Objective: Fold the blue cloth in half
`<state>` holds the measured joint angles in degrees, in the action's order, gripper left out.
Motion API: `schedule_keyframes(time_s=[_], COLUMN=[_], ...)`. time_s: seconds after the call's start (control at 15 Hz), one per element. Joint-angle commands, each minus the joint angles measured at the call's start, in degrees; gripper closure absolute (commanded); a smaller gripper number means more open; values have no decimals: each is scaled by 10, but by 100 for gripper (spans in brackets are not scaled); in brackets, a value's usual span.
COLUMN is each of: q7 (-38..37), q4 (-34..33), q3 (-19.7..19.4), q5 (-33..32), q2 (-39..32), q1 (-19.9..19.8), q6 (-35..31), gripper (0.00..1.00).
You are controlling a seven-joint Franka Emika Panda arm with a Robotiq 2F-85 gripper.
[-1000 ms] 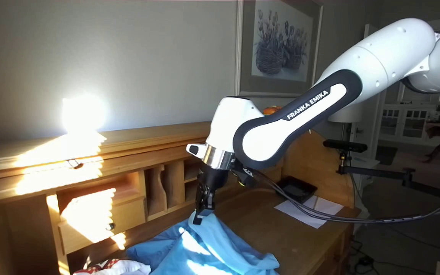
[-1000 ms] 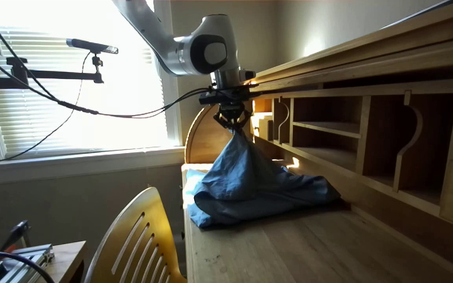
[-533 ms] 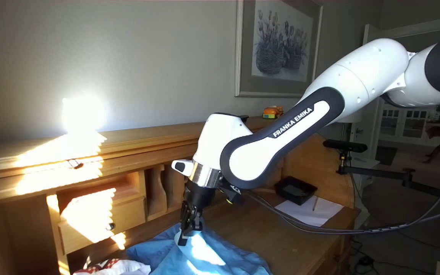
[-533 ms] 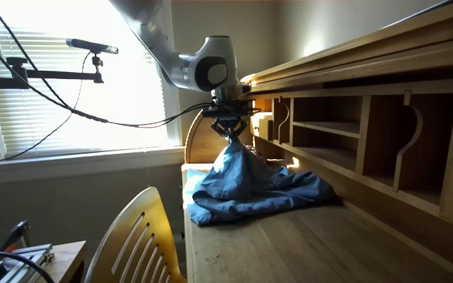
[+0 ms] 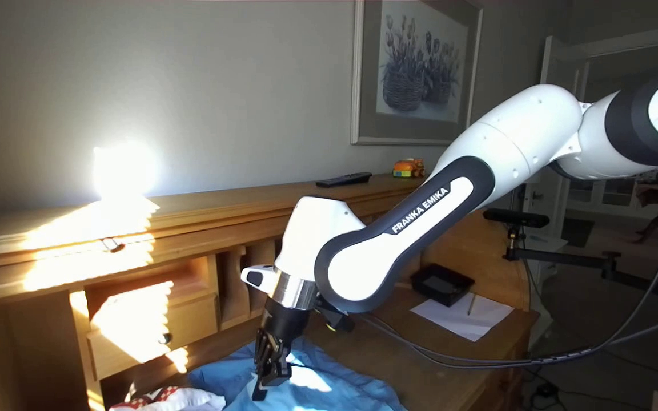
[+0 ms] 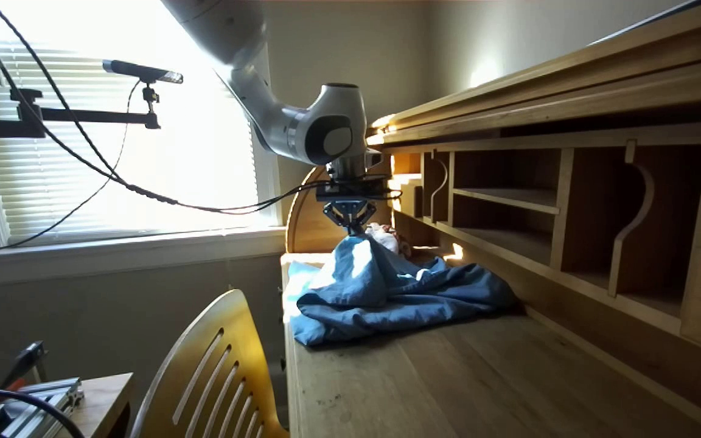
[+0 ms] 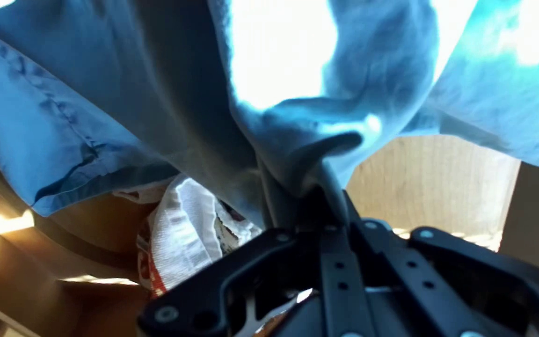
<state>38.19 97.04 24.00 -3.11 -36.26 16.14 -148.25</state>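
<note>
fingers (image 5: 259, 391) are squeezed nearly together, with just a bunch of the blue cloth (image 5: 337, 391) between them. in an exterior view, a red-and-white cloth (image 5: 173, 398) lies at left, just beside it; next, the blue cloth stands like a tent on the surface (image 5: 429, 382), probably held up so one half can go over the other; white paper (image 5: 463, 322) lies farther right, well apart.

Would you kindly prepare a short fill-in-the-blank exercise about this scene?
1. The cloth in the gripper is coloured ____.
2. Lettering on the arm reads FRANKA ____.
3. The framed picture hangs on the ____.
4. A flat sheet of white ____ lies on the desk.
Missing words: blue; EMIKA; wall; paper.
</note>
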Motion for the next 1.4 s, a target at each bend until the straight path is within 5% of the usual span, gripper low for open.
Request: schedule_keyframes(time_s=[0.0,1.2,1.27,1.33], q7=[24,76,70,51], q4=[-35,-54,-56,-56], q3=[11,20,15,-1], q5=[-7,-19,-21,-29], q2=[-43,-127,-127,-121], q1=[8,37,41,54], q6=[-10,-10,-8,-6], gripper=[100,100,74,73])
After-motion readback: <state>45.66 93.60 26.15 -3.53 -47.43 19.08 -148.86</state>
